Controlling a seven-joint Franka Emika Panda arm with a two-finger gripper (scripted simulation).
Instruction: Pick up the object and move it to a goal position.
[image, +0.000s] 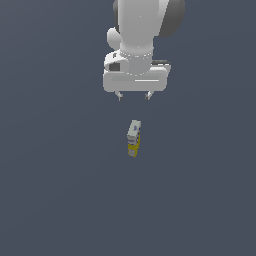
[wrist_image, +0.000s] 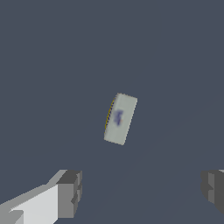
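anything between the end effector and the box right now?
Nothing. In the exterior view the stretch from the end effector to the box is bare grey floor. The wrist view agrees: the box lies alone, apart from both fingers.

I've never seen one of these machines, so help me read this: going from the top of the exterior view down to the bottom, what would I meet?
Robot arm → end effector, fingers apart → small box, grey-white upper half, yellow lower half → bare dark floor.
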